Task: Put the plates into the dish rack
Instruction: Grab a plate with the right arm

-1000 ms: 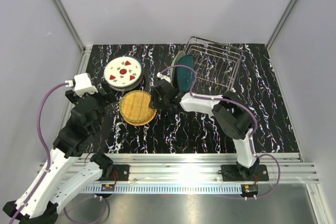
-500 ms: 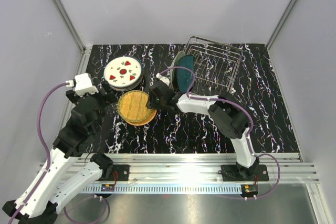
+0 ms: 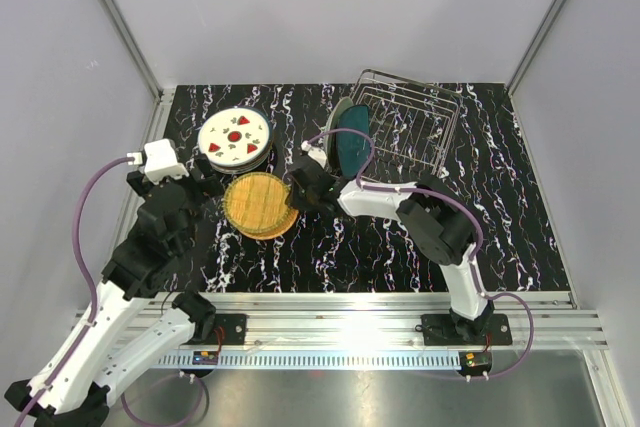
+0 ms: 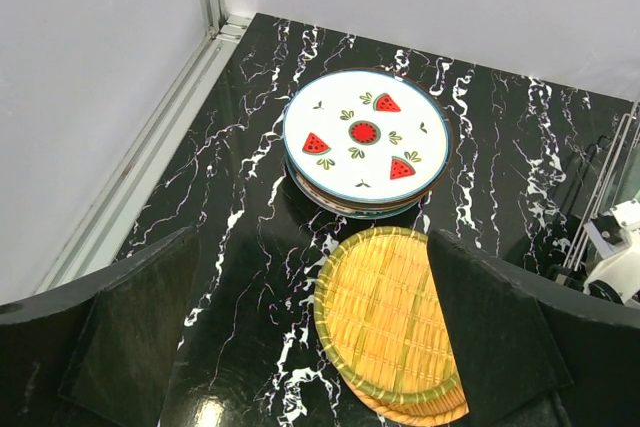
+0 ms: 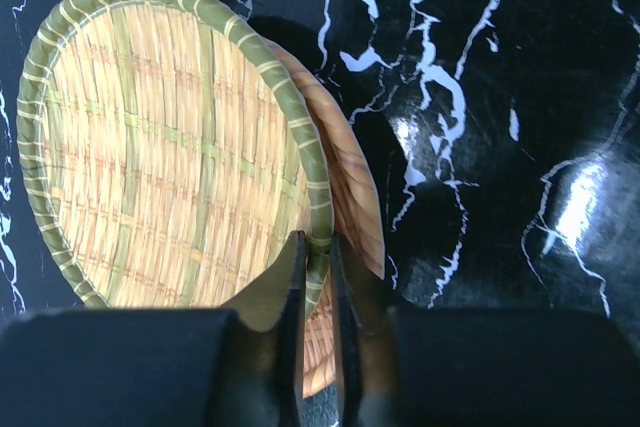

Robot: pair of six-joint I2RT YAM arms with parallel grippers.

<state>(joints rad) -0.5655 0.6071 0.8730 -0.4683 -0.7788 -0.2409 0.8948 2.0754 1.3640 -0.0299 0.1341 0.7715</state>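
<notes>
**Right fingers pinching the woven plate's rim**

The right fingers [image 5: 290, 299] are reaching low over the middle of the table [image 3: 380, 247] and are sitting narrow, one on each side of the green rim of the woven plate [image 5: 170, 147]. They are gripping that rim at the plate's right edge. The woven plate is lying flat on another woven plate [image 5: 352, 197], whose brown edge is showing past it on the right. Seen from above, this pair is lying left of centre, just in front of the white plate [image 3: 235, 135].

The white plate, painted with red fruit, is topping a short stack near the table's back left corner. The rims below it are peeking out, but their colours are too thin a sliver to tell for certain.

The left fingers [image 4: 140, 337] are spread wide and holding nothing. They are hovering above the table's left side, with the white plate and the woven plate both lying ahead of them.

The rack [image 3: 410, 132] is standing at the back, right of centre. A teal plate [image 3: 351, 147] is standing on edge at its left end, with a paler plate [image 3: 339, 113] leaning just behind it. The rack is well apart from the stack.
</notes>
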